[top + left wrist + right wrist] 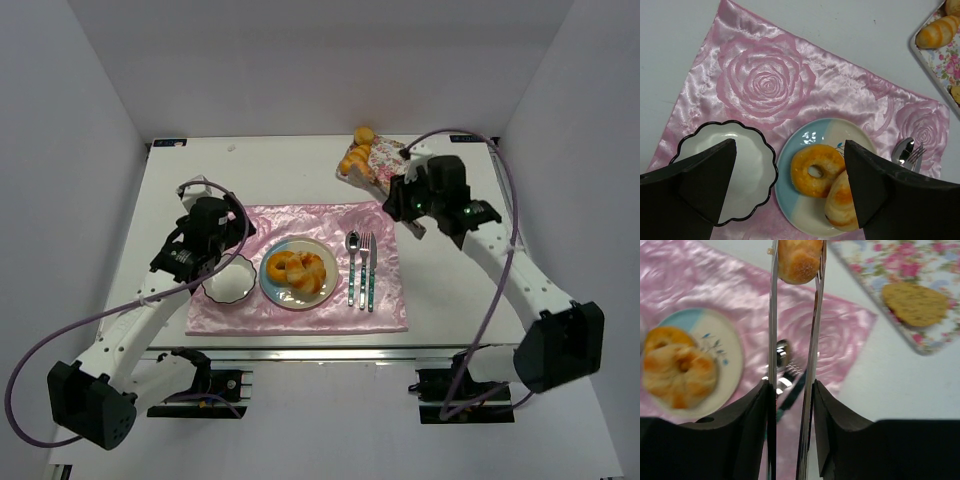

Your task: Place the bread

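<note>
Gripping a pair of metal tongs [772, 335] with the right gripper [790, 400], black fingers [747, 425] squeezed onto both blades. Pinching a golden bread roll [799, 260] at the tips, blades almost together, just the roll's width between them. Holding that roll up off the table [880, 385], around the far right corner of the pink rose placemat [840, 325], between the floral tray [940, 270] to the far right and the plate [720, 347] to the left (already loaded with a doughnut [815, 170] and a second roll [840, 200]). Not touching the plate. Spotted some cutlery [785, 360] lying on the mat under the tongs. Hovering the left gripper [790, 145] over the far left of the mat, jaws wide apart, gripping nothing, with a scalloped white bowl [705, 150] just left of the plate.
</note>
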Robot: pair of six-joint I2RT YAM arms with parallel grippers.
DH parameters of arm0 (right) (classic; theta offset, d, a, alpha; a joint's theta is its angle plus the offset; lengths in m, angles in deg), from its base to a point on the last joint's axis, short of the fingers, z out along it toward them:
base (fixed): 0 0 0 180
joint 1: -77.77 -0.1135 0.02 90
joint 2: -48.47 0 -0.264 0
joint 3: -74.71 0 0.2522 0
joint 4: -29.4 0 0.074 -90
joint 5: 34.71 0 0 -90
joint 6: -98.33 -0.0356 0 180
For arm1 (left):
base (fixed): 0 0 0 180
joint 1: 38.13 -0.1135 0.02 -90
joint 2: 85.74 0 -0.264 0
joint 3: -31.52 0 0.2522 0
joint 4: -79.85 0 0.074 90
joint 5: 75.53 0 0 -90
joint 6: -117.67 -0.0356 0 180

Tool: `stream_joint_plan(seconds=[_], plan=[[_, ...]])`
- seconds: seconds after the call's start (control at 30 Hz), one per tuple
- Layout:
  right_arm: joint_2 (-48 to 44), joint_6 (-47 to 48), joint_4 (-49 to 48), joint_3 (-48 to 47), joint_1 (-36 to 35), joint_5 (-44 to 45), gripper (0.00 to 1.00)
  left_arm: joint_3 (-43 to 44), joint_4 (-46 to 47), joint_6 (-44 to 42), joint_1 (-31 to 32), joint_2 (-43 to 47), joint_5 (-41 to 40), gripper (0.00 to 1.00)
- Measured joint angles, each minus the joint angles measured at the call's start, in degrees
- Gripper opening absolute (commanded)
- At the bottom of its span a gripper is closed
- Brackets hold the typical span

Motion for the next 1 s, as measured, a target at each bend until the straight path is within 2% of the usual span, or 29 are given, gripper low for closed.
stream_joint_plan(seconds=[0.2,0.33,0.47,0.7,0.97,1.0], plan=[[-7.30,-0.35,0.07,8.44,-18.21,0.85,0.36,-1.90,-0.20,0.57,0.00,2.84,0.83,0.98],[-8.00,0.66,0.31,9.05,-32.96,3.96,0.36,-2.62,-0.90,1.03,0.00,4.02,1.09,0.98],[-5.99,2.54,1.07,8.46,-44.22,8.92,0.35,-2.82,-2.23,1.66,0.00,5.73,1.11,0.98],[4.15,3.28,4.79,3.87,-51.10,18.25,0.36,-3.37,-3.39,2.36,0.00,9.94,0.83,0.98],[9.07,2.40,9.40,1.14,-52.65,26.69,0.43,-3.61,-3.50,2.54,0.00,10.38,0.76,0.98],[9.11,2.27,9.60,0.87,-52.72,27.21,0.47,-3.61,-3.50,2.54,0.00,10.36,0.76,0.98]])
